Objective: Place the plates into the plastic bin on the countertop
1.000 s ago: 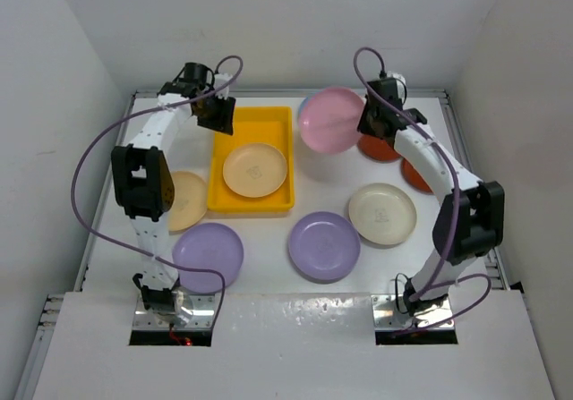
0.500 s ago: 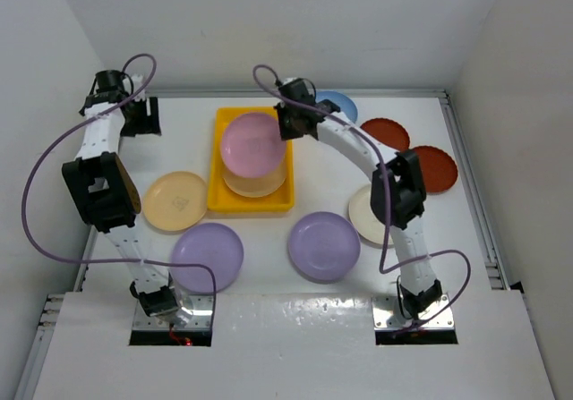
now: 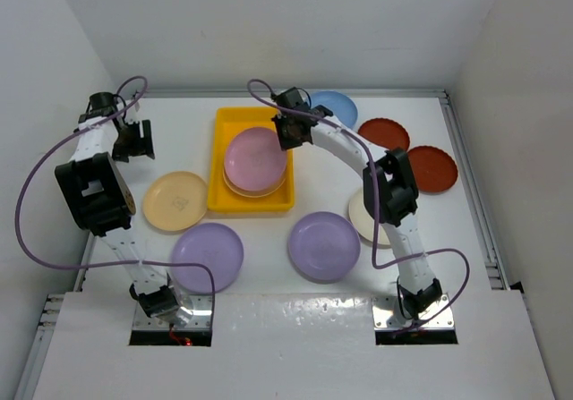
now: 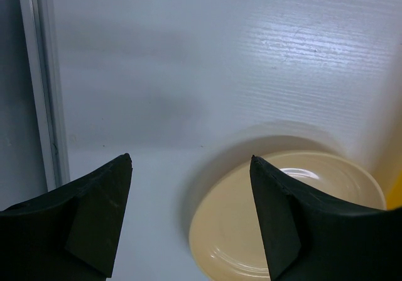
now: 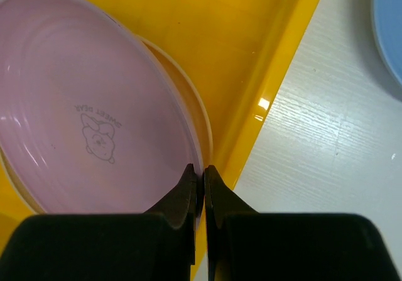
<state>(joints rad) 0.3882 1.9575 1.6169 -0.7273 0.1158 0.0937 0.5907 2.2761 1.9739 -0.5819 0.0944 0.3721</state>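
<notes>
The yellow plastic bin stands at the back middle of the countertop. In it a pink plate lies over a cream plate. My right gripper is shut on the pink plate's rim, over the bin's right wall. My left gripper is open and empty above bare countertop, left of the bin, with a peach plate just below it. Loose plates on the countertop: peach, two lavender, cream, light blue, two dark red.
White walls ring the countertop and a metal rail runs along its left edge, close to my left gripper. The right arm stretches across from the near right over the cream plate.
The right gripper carried the pink plate from the back right to the bin and lowered it onto the cream plate. The left gripper left the bin, swung to the far left edge.
</notes>
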